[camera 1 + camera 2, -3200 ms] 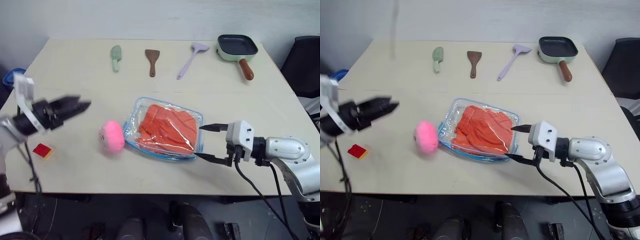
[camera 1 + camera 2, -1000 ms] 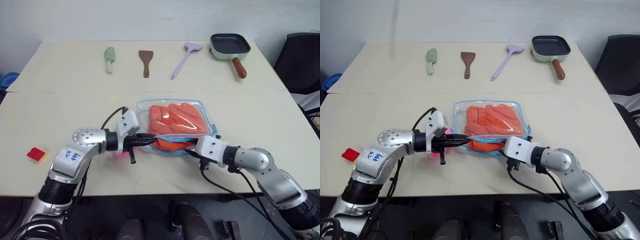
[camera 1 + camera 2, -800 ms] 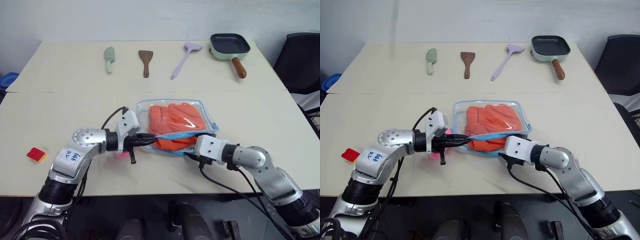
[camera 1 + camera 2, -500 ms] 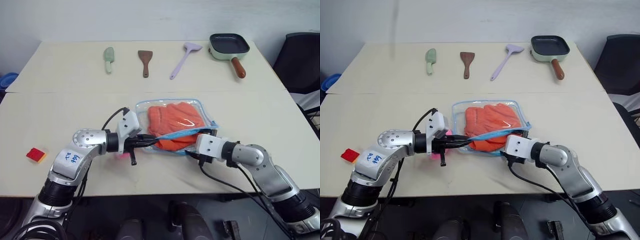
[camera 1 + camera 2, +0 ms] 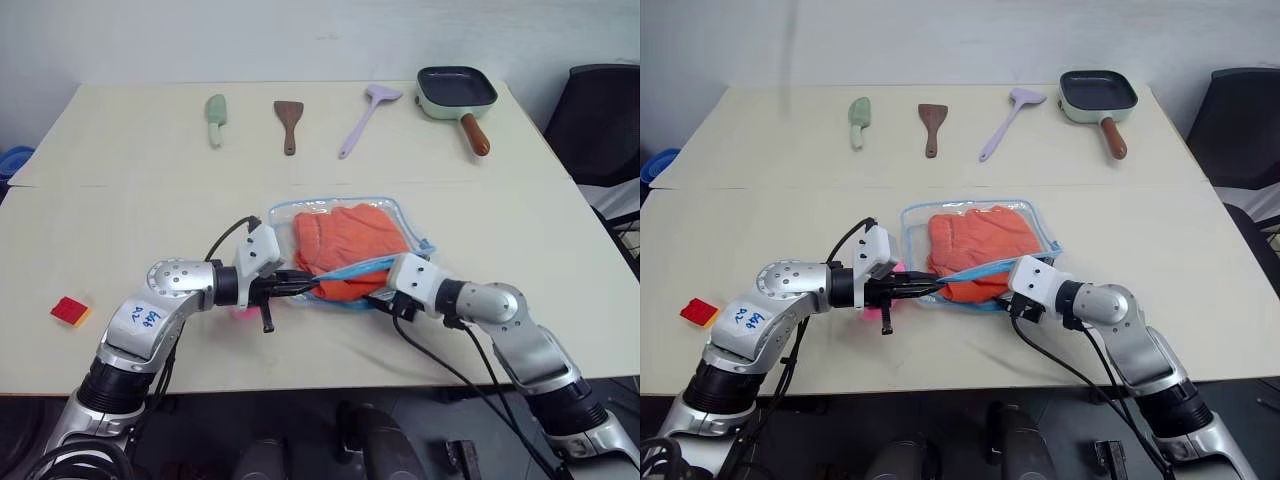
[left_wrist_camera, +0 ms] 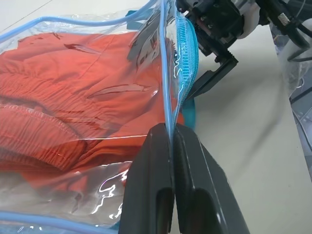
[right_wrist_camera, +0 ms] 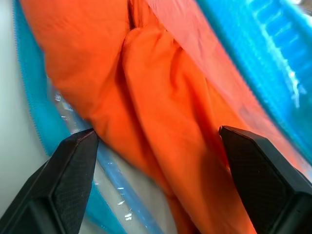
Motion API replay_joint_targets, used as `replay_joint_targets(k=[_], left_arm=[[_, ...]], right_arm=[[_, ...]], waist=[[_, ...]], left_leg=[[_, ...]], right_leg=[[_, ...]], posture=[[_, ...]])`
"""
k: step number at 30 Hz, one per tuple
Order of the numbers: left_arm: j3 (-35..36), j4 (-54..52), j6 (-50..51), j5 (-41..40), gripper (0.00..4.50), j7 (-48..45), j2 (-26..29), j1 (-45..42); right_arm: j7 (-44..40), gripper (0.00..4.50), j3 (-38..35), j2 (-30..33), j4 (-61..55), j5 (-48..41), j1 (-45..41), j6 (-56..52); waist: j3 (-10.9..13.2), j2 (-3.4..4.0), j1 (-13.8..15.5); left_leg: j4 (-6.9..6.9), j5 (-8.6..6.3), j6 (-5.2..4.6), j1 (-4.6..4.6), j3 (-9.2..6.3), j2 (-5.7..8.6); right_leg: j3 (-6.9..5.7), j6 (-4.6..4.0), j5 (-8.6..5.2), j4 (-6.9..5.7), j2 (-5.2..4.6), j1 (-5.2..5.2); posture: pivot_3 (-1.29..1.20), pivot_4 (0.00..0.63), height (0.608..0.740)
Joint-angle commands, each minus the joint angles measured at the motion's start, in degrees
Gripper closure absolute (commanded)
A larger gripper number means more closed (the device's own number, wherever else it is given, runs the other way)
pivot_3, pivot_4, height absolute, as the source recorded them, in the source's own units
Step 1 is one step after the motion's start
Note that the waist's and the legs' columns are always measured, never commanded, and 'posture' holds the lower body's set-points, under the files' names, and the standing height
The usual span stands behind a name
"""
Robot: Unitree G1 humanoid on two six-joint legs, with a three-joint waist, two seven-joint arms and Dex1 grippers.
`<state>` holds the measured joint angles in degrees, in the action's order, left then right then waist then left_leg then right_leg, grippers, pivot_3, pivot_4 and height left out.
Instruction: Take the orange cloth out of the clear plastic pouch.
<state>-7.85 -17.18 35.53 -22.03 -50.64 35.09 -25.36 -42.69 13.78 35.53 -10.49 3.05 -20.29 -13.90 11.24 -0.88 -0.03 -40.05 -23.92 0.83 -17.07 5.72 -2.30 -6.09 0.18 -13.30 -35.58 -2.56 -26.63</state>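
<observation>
The orange cloth (image 5: 345, 235) lies bunched inside the clear plastic pouch (image 5: 285, 222), which sits near the middle of the table (image 5: 120, 220), with a fold of the cloth bulging toward the pouch's open near edge. The left gripper (image 6: 171, 141) is pinched tight on the upper blue-trimmed lip of that mouth and holds it lifted, so the opening gapes toward the right arm. The right gripper (image 7: 156, 141) has its jaws spread wide, one finger on either side of the protruding orange fold, right at the mouth; nothing is clamped in it yet.

To my eye the step in hand is grasping the cloth. It would go best if the right jaws push a little deeper so they close on a thick bundle of fabric rather than a thin edge, and take cloth only, not the lower plastic wall. The left pinch should keep its hold on the lip so the pouch does not get dragged along when the cloth is drawn out.

Beyond the pouch, a green frying pan (image 5: 458, 88) and three utensils line the far edge, and a small red block (image 5: 68, 309) lies off to the left.
</observation>
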Motion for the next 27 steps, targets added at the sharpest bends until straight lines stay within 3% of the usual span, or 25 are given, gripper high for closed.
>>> replay_joint_targets(k=[1, 8, 12, 17, 21, 27], left_arm=[[0.1, -2.3, -1.3, -0.1, 4.40, -0.6, 0.4, 0.4], [0.1, -2.3, -1.6, 0.1, 4.40, -0.4, 0.2, 0.0], [0.3, -1.8, -1.6, 0.2, 4.40, 0.1, -0.1, -0.4], [1.3, -0.3, -0.8, -0.5, 4.40, 1.1, -0.9, -2.1], [3.4, 3.1, 1.5, -0.8, 4.40, 4.9, -3.4, -5.8], [-0.2, 9.4, -3.7, 6.4, 4.40, 7.7, -4.4, -9.6]], right_arm=[[1.1, 0.46, 0.5, -0.7, 1.7, 1.8, -0.6, 0.4], [5.6, 0.46, 5.4, 0.8, 9.3, 13.8, -3.6, 9.1], [5.5, 1.33, 6.4, -0.4, 11.1, 14.9, -4.0, 10.2], [3.5, 3.12, 7.5, 0.4, 11.2, 15.1, -3.5, 12.9], [0.6, 4.48, 9.7, 4.7, 9.8, 18.0, -2.3, 21.7], [-7.2, 4.48, 9.3, 10.2, 1.3, 10.9, 2.3, 31.3]], waist=[[0.0, 0.00, 0.0], [0.0, -0.02, -0.1], [-0.1, -0.11, -0.1], [-0.1, -0.15, 0.0], [-0.1, -0.15, 0.4], [-0.2, -0.21, 0.5]], left_leg=[[0.00, 0.00, 0.00, 0.00, 0.00, 0.00], [-0.01, 0.00, 0.00, 0.04, 0.02, 0.02], [-0.02, 0.00, 0.00, 0.05, 0.02, 0.01], [-0.03, 0.00, 0.00, 0.05, 0.02, 0.01], [-0.04, 0.01, -0.02, 0.04, -0.01, 0.06], [0.01, 0.01, -0.02, 0.05, -0.04, 0.06]], right_leg=[[0.00, 0.00, 0.00, 0.00, 0.00, 0.00], [0.03, 0.00, 0.00, -0.01, -0.02, 0.02], [0.03, 0.00, 0.00, -0.01, -0.03, 0.04], [0.03, 0.00, 0.00, -0.02, -0.04, 0.04], [0.01, 0.00, 0.00, -0.01, -0.09, 0.05], [-0.02, 0.02, 0.01, 0.03, -0.04, 0.08]], posture=[[0.00, 0.150, 0.740], [0.00, 0.150, 0.740], [0.00, 0.150, 0.740], [0.00, 0.150, 0.740], [0.00, 0.150, 0.740], [0.00, 0.150, 0.740]])
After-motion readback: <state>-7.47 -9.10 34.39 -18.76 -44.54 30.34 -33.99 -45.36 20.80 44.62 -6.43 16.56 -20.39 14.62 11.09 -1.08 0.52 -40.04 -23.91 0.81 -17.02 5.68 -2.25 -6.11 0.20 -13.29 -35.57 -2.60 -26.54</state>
